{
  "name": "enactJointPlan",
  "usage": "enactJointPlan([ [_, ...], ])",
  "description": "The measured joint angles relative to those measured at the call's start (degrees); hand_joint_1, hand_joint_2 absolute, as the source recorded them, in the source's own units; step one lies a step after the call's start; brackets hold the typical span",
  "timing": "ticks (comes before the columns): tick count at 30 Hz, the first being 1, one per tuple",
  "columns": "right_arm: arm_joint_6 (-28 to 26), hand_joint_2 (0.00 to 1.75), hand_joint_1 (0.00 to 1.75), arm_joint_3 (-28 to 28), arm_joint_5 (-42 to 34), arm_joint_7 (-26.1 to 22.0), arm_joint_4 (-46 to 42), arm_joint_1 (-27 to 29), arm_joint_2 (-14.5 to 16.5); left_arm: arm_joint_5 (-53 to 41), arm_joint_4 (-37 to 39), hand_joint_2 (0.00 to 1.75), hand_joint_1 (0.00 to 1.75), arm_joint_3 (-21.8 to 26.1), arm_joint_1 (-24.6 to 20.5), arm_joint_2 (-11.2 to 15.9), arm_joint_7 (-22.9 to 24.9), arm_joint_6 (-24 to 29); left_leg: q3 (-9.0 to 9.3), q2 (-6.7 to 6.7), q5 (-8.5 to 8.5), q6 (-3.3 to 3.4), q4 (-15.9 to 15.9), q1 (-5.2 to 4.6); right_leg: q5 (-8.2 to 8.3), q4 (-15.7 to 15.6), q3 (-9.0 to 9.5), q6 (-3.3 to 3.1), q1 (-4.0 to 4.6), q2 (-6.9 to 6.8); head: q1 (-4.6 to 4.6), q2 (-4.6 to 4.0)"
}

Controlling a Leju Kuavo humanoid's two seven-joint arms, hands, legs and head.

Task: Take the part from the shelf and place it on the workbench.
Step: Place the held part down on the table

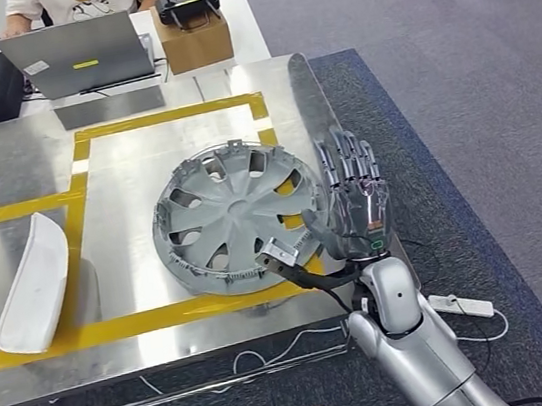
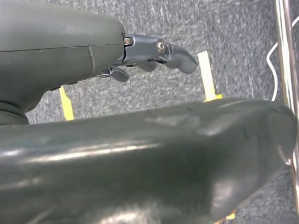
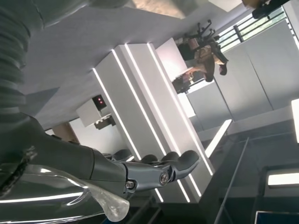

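A grey wheel cover lies flat on the metal workbench, inside the yellow tape frame. My right hand stands at the cover's right edge with its fingers straight and spread, pointing away from me. Its thumb is in front of the near right rim, and nothing is clasped. The right wrist view has those fingers stretched out with nothing in them. My left hand hangs over grey carpet, fingers loosely extended and holding nothing.
A white curved part lies at the bench's left. Behind the bench, a person sits at a laptop beside a cardboard box. A white power strip and cables lie on the carpet to the right.
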Motion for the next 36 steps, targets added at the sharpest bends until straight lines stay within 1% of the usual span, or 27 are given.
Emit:
enactJointPlan([
  [1,0.01,1.75,0.00,-0.01,0.00,0.00,0.00,-0.02,0.01,0.00,0.01,0.00,0.00,-0.01,0.03,-0.01,0.00,0.00,-0.36,-0.02,-0.80,-0.45,0.53,0.10,0.45,-0.15,-0.37,-0.48,-0.08,-0.06,-0.05,0.00],
  [2,0.01,1.75,0.00,-0.01,0.01,0.00,0.00,-0.06,0.03,0.00,0.01,0.00,0.00,-0.01,0.06,-0.03,0.00,0.00,-0.95,-0.05,-2.54,-0.88,2.04,0.20,0.97,-0.32,-0.81,-0.94,-0.18,-0.16,-0.10,0.00],
  [5,0.03,1.75,0.00,-0.01,0.01,0.00,0.01,-0.08,0.09,0.00,0.01,0.00,0.00,-0.02,0.08,-0.07,0.00,0.00,-3.82,-0.06,-10.11,-1.91,12.14,0.63,2.44,-0.30,-2.70,-1.51,-0.11,-0.32,-0.21,0.00],
  [6,0.04,1.75,0.00,-0.01,0.01,0.00,0.02,-0.04,0.09,0.00,0.01,0.00,0.00,-0.02,0.08,-0.06,0.00,0.00,-4.21,-0.06,-11.18,-2.10,14.92,0.73,2.93,-0.19,-3.45,-1.46,-0.07,-0.33,-0.20,0.00],
  [7,0.04,1.75,0.00,-0.01,0.01,0.00,0.02,-0.01,0.09,0.00,0.01,0.00,0.00,-0.02,0.07,-0.07,0.00,0.00,-3.71,-0.06,-10.88,-2.20,15.89,0.82,3.40,-0.03,-4.24,-1.36,-0.06,-0.34,-0.20,0.00],
  [8,0.04,1.75,0.00,-0.01,0.01,0.00,0.02,0.01,0.09,0.00,0.01,0.00,0.00,-0.02,0.06,-0.06,0.00,0.00,-2.22,-0.06,-9.57,-2.22,14.79,0.89,3.85,0.18,-5.02,-1.23,-0.05,-0.33,-0.20,0.00],
  [10,0.03,1.75,0.00,-0.01,0.01,0.00,0.01,0.02,0.10,0.00,0.01,0.00,0.00,-0.02,-0.04,-0.01,0.00,0.00,3.20,-0.07,-6.82,-2.01,7.57,0.96,4.72,0.62,-6.36,-0.89,-0.03,-0.30,-0.22,0.00],
  [12,0.01,1.75,0.00,-0.02,0.01,0.00,-0.04,-0.02,0.12,0.00,0.01,0.00,0.00,-0.02,-0.18,0.05,0.00,0.00,7.79,-0.21,-6.65,-1.38,0.34,0.79,5.61,0.86,-7.03,-0.35,0.09,-0.30,-0.16,0.00],
  [13,0.01,1.75,0.00,-0.03,0.01,0.00,-0.05,-0.05,0.14,0.00,0.01,0.00,0.00,-0.02,-0.22,0.07,0.00,0.00,8.66,-0.28,-7.01,-1.00,-1.32,0.64,6.10,0.82,-7.14,-0.03,0.12,-0.31,-0.22,0.00],
  [15,0.01,1.75,0.00,-0.02,0.01,0.00,-0.07,-0.05,0.14,0.00,0.01,0.00,0.00,-0.02,-0.19,0.06,0.00,0.00,8.25,-0.25,-6.40,-0.09,-1.69,0.53,6.92,0.57,-7.28,0.68,0.06,-0.31,-0.30,0.00],
  [16,0.02,1.75,0.00,-0.01,0.00,0.01,-0.07,-0.05,0.14,0.00,0.01,0.00,0.00,-0.02,-0.20,0.05,0.00,0.00,7.74,-0.13,-5.84,0.42,-1.74,0.58,6.32,0.87,-7.66,1.01,0.01,-0.26,-0.33,0.00],
  [17,0.02,1.75,0.00,-0.01,-0.01,0.01,-0.07,-0.05,0.14,0.00,0.01,0.00,0.00,-0.02,-0.21,0.05,0.00,0.00,7.13,0.00,-5.18,0.94,-1.84,0.67,4.73,1.96,-8.29,1.29,-0.01,-0.21,-0.24,0.00],
  [18,0.02,1.75,0.00,0.00,-0.01,0.01,-0.07,-0.05,0.13,0.00,0.01,0.00,0.00,-0.02,-0.23,0.04,0.00,0.00,6.34,0.14,-4.44,1.36,-1.93,0.74,2.09,4.37,-9.22,1.52,-0.03,-0.17,-0.20,0.00],
  [20,0.02,1.75,0.00,0.01,-0.01,0.01,-0.07,0.00,0.13,0.00,0.01,0.00,0.00,-0.02,-0.24,0.04,0.00,0.00,4.60,0.24,-3.06,1.77,-1.84,0.60,-3.56,12.07,-11.29,1.85,-0.01,-0.15,-0.11,0.00],
  [21,0.02,1.75,0.00,0.01,-0.01,0.01,-0.07,0.06,0.13,0.00,0.01,0.00,0.00,-0.02,-0.22,0.04,0.00,0.00,3.66,0.26,-2.36,1.82,-1.78,0.50,-4.99,15.64,-11.81,1.94,0.00,-0.15,-0.12,0.00],
  [22,0.02,1.75,0.00,0.01,-0.02,0.02,-0.07,0.12,0.13,0.00,0.01,0.00,0.00,-0.02,-0.21,0.04,0.00,0.00,2.76,0.28,-1.71,1.83,-1.70,0.39,-5.01,17.59,-11.54,1.93,0.01,-0.15,-0.12,0.00],
  [23,0.02,1.75,0.00,0.01,-0.02,0.04,-0.07,0.16,0.13,0.00,0.01,0.00,0.00,-0.02,-0.20,0.04,0.00,0.00,1.90,0.28,-1.10,1.80,-1.61,0.27,-3.94,17.35,-10.20,1.81,0.03,-0.15,-0.12,0.00],
  [25,0.02,1.75,0.00,0.00,-0.03,0.05,-0.09,0.15,0.13,0.00,0.01,0.00,0.00,-0.02,-0.20,-0.01,0.00,0.00,0.53,0.26,-0.08,1.62,-1.34,0.08,-1.37,10.95,-4.55,1.18,0.19,-0.14,-0.13,0.00],
  [27,0.01,1.75,0.00,0.01,-0.01,0.02,-0.20,-0.03,0.13,0.00,0.00,0.00,0.00,-0.02,-0.19,-0.16,0.00,0.00,-0.35,0.18,0.72,1.20,-0.87,-0.13,-1.35,2.32,1.81,0.50,0.49,-0.18,-0.15,0.00],
  [28,0.00,1.75,0.00,0.02,0.00,0.01,-0.26,-0.12,0.13,0.00,0.00,0.00,0.00,-0.02,-0.19,-0.23,0.00,0.00,-0.63,0.18,1.16,0.90,-0.72,-0.15,-1.87,-0.32,3.59,0.28,0.64,-0.18,-0.14,0.00],
  [29,-0.01,1.75,0.00,0.01,0.00,0.01,-0.28,-0.19,0.13,0.00,0.01,0.00,0.00,-0.02,-0.17,-0.25,0.00,0.00,-0.89,0.19,1.63,0.56,-0.67,-0.17,-2.11,-1.53,4.21,0.09,0.77,-0.18,-0.12,0.00],
  [30,-0.01,1.75,0.00,0.01,-0.01,0.01,-0.28,-0.20,0.13,0.01,0.02,0.00,0.00,-0.02,-0.13,-0.19,0.00,0.00,-1.11,0.19,2.06,0.22,-0.71,-0.13,-1.86,-1.84,3.77,-0.19,0.71,-0.21,-0.09,0.00],
  [31,0.00,1.75,0.00,0.00,-0.01,0.01,-0.28,-0.21,0.14,0.00,0.03,0.00,0.00,-0.02,-0.10,-0.20,0.00,0.00,-1.46,0.17,1.81,-0.15,-0.55,-0.06,-1.33,-1.91,3.22,-0.64,0.64,-0.28,-0.05,0.00],
  [32,0.01,1.75,0.00,-0.01,0.00,0.01,-0.28,-0.23,0.15,0.00,0.03,0.00,0.00,-0.03,-0.04,-0.21,0.00,0.00,-1.96,0.13,0.52,-0.53,0.25,0.01,-0.66,-2.01,2.59,-1.16,0.53,-0.37,-0.12,0.00],
  [34,0.02,1.75,0.00,-0.01,0.00,0.00,-0.28,-0.25,0.18,-0.01,0.03,0.00,0.00,-0.03,0.04,-0.25,0.00,0.00,-3.57,0.08,-4.94,-1.34,5.19,0.31,0.78,-2.08,1.22,-1.84,0.41,-0.50,-0.29,0.00],
  [35,0.02,1.75,0.00,-0.02,-0.01,0.00,-0.28,-0.24,0.19,0.00,0.03,0.00,0.00,-0.03,0.05,-0.23,0.00,0.00,-4.44,0.08,-7.76,-1.69,9.08,0.48,1.49,-2.00,0.35,-1.95,0.45,-0.52,-0.36,0.00],
  [36,0.02,1.75,0.00,-0.02,-0.01,0.00,-0.28,-0.21,0.19,0.00,0.03,0.00,0.00,-0.02,0.04,-0.20,0.00,0.00,-5.03,0.09,-9.46,-1.97,12.82,0.65,2.13,-1.85,-0.59,-1.90,0.48,-0.53,-0.38,0.00],
])
